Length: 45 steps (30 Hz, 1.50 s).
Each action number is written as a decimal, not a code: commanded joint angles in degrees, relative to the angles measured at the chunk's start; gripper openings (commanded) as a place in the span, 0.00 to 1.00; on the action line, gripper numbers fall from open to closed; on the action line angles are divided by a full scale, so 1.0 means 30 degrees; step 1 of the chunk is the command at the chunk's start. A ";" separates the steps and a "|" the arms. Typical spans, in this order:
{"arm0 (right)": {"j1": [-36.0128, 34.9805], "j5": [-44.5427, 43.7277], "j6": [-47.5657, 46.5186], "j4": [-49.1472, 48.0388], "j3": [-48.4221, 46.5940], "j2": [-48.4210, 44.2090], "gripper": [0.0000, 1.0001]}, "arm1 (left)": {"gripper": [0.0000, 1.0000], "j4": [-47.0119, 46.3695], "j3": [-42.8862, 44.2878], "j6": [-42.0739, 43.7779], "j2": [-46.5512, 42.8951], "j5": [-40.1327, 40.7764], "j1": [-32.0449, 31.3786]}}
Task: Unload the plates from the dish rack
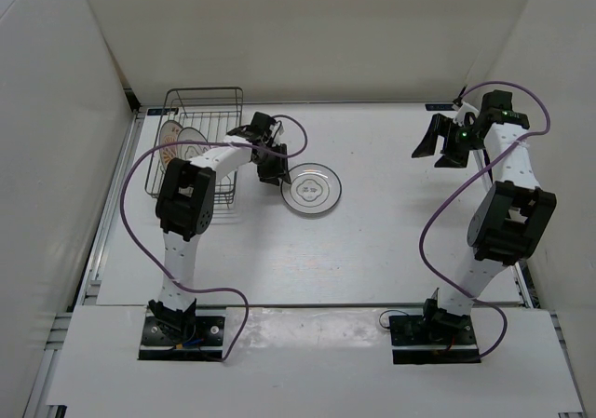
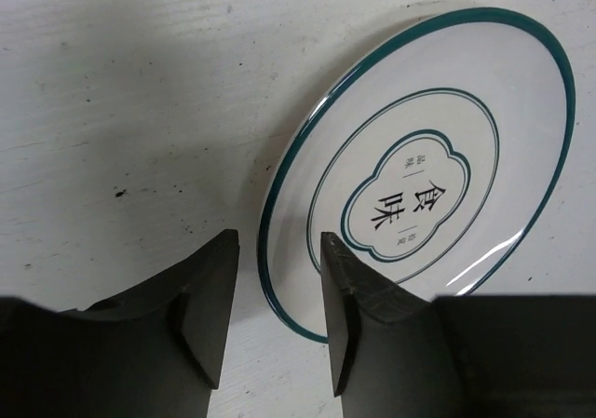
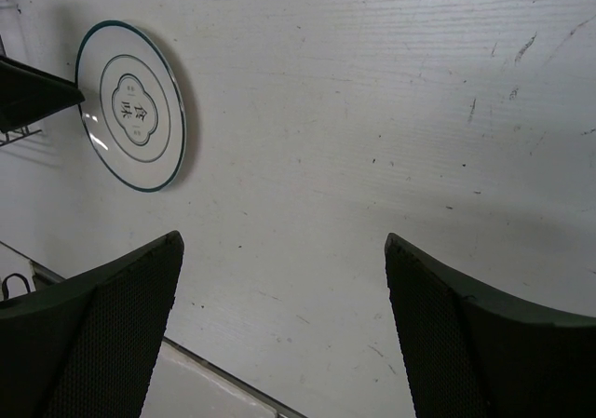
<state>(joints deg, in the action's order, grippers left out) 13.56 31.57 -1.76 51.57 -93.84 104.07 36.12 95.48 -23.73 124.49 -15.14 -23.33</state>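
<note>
One white plate (image 1: 312,190) with a dark rim line and dark centre motif lies flat on the table, right of the dish rack (image 1: 205,90). Two more plates stand in the rack, a white one (image 1: 194,144) and one with an orange-brown tint (image 1: 169,139) behind it. My left gripper (image 1: 273,168) is open at the flat plate's left edge. In the left wrist view its jaws (image 2: 279,241) stand apart over the rim of the plate (image 2: 438,176). My right gripper (image 1: 442,143) is open and empty at the far right; its wrist view (image 3: 283,238) shows bare table and the plate (image 3: 130,106) far off.
White walls enclose the table on the left, back and right. The left arm's purple cable loops over the table left of the flat plate. A table edge strip (image 3: 186,381) shows below the right gripper.
</note>
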 commanded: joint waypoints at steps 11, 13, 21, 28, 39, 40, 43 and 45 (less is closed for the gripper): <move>0.0138 0.1047 0.1406 -0.1340 -0.0418 0.0787 0.90 | 0.63 0.2787 0.3711 0.3658 -0.4548 0.4861 0.0365; 0.0166 0.1135 0.1465 -0.1486 -0.0389 0.0817 0.90 | 0.79 0.2581 0.3506 0.4391 -0.6122 0.6357 0.0685; 0.0138 0.1341 0.1612 -0.1781 -0.0359 0.1022 0.90 | 0.88 0.3018 0.1662 0.6094 -0.9910 0.8500 0.3497; 0.0167 0.1341 0.1728 -0.1751 -0.0330 0.0993 0.90 | 0.89 0.2961 -0.0914 0.5682 -1.1144 0.8239 0.5695; 0.0167 0.1283 0.1496 -0.1635 -0.0564 0.0994 0.90 | 0.81 0.2786 -0.1974 0.5272 -1.0031 0.8150 0.6751; 0.0167 0.1283 0.1437 -0.1634 -0.0536 0.1022 0.90 | 0.81 0.2785 -0.1974 0.5272 -0.9944 0.8325 0.6752; 0.0138 0.1283 0.1378 -0.1546 -0.0565 0.0993 0.90 | 0.81 0.2610 -0.1916 0.5330 -0.9738 0.8939 0.6781; 0.0196 0.1282 0.1378 -0.1458 -0.0536 0.0963 0.90 | 0.81 0.2580 -0.1886 0.5389 -0.9766 0.9087 0.6811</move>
<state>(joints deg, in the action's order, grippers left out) 13.82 34.54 2.83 47.72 -93.86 106.63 44.88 89.60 -7.53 95.77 10.24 -3.14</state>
